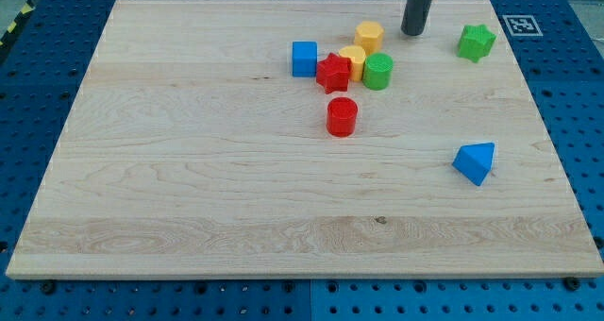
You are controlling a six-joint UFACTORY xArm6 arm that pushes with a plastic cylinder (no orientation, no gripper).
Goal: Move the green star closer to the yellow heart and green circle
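Note:
The green star (477,42) lies near the view's top right of the wooden board. The yellow heart (354,59) sits in a cluster at top centre, touching the green circle (378,72) on its right and the red star (333,73) on its left. My tip (413,32) stands on the board between the cluster and the green star, about 65 px left of the star and right of the yellow hexagon (369,35). It touches no block.
A blue cube (304,59) sits left of the red star. A red cylinder (342,117) stands below the cluster. A blue triangle (475,161) lies at the view's right. The board's top edge (283,0) runs just behind the tip.

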